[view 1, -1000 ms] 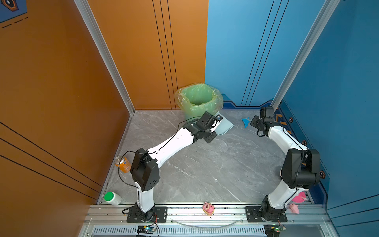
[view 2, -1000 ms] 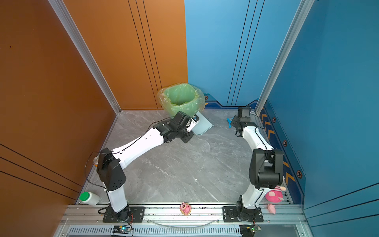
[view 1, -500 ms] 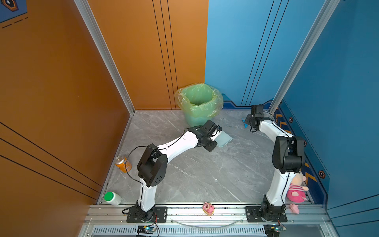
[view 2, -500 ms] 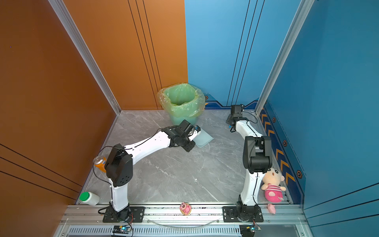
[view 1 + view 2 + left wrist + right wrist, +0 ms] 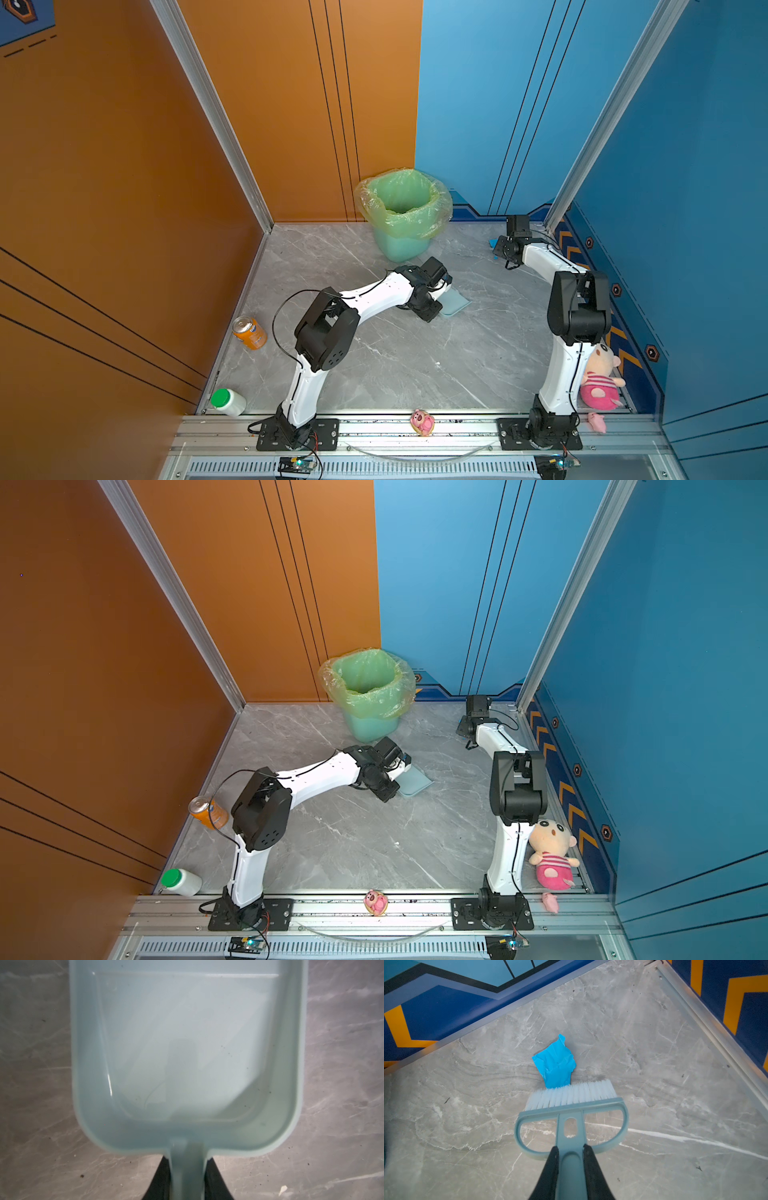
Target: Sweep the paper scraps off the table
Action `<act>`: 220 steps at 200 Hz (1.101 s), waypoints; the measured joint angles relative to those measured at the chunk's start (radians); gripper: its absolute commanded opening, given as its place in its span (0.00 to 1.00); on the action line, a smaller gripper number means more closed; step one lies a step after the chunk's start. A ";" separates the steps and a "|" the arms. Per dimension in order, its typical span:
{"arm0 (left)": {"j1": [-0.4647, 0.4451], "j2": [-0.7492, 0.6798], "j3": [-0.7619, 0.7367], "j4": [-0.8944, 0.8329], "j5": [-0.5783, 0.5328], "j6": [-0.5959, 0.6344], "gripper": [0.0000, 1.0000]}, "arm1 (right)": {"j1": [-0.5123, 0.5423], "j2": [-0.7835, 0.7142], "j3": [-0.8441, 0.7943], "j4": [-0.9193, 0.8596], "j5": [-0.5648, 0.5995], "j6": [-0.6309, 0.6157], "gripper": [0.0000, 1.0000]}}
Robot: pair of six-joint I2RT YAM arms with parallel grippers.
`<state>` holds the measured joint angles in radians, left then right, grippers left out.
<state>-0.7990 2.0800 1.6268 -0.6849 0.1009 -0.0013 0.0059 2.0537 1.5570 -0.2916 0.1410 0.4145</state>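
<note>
Bristles of the brush touch the blue paper scrap by the table's far right corner. The right gripper pinches its handle, the left gripper the dustpan handle. We favour a low, steady push dustpan-ward.

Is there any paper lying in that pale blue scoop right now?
No, the dustpan shows only bare plastic with a few dark specks inside, no paper.

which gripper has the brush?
The right gripper, shut on the brush handle, with the bristles at the blue paper scrap. The left gripper grips the dustpan handle instead.
</note>
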 measured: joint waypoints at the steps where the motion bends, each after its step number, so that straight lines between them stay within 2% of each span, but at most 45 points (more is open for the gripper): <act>1: 0.000 0.002 0.000 -0.002 -0.001 0.000 0.00 | 0.000 0.000 0.000 0.000 -0.001 0.000 0.00; 32: -0.008 0.016 0.001 -0.029 -0.012 0.000 0.00 | 0.005 0.000 -0.024 0.004 -0.016 0.000 0.00; 68: -0.015 0.027 0.007 -0.048 -0.015 0.000 0.00 | 0.040 -0.038 -0.129 0.022 -0.016 -0.008 0.00; 110: -0.030 0.041 0.008 -0.066 -0.032 0.002 0.00 | 0.131 -0.181 -0.257 0.001 -0.013 -0.026 0.00; 171: -0.035 0.041 0.008 -0.070 -0.041 0.004 0.00 | 0.324 -0.443 -0.440 -0.125 0.040 -0.032 0.00; 189: -0.035 0.041 0.008 -0.071 -0.041 0.004 0.00 | 0.324 -0.532 -0.498 -0.112 0.035 -0.024 0.00; 220: -0.035 0.042 0.008 -0.071 -0.042 0.004 0.00 | 0.243 -0.622 -0.579 -0.066 0.009 0.006 0.00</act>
<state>-0.8345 2.1220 1.6348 -0.7563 0.0593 0.0029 0.2489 1.4315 0.9783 -0.3580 0.1497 0.4210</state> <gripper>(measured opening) 0.222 0.194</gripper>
